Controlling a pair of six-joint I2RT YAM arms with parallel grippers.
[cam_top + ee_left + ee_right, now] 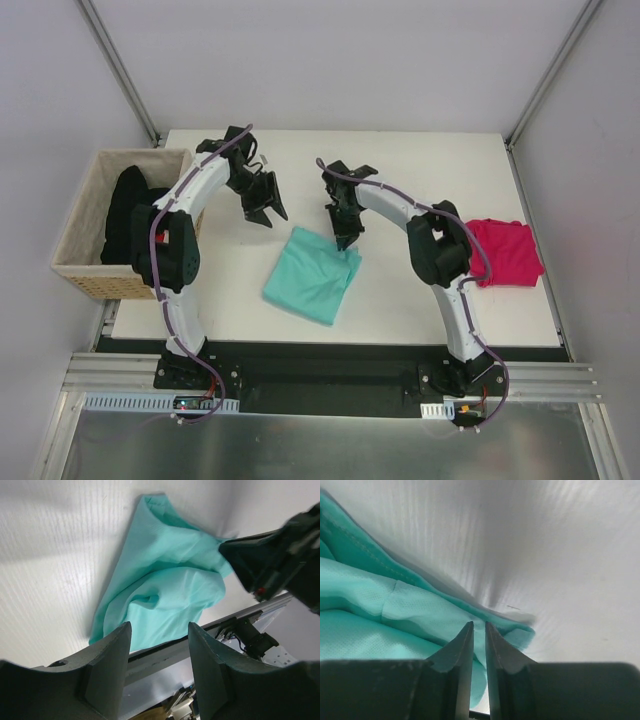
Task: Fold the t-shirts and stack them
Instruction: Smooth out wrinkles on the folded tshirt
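- Hovering left claw (268,212), wide and empty, beside teal t-shirt (312,278).
- Narrow right claw (345,238) at its far corner; grip unclear.
- On tabletop (400,160): teal t-shirt in middle, pink t-shirt (505,252) at right edge.

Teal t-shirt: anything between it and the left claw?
Nothing visible. The left claw hangs open over the table, just beyond the far-left edge of the teal t-shirt. The right claw is closed at the shirt's far-right corner, off to the side of that path.

Robot test lab, white table (420,160), bare grey walls (330,60), aluminium frame rails (110,378)
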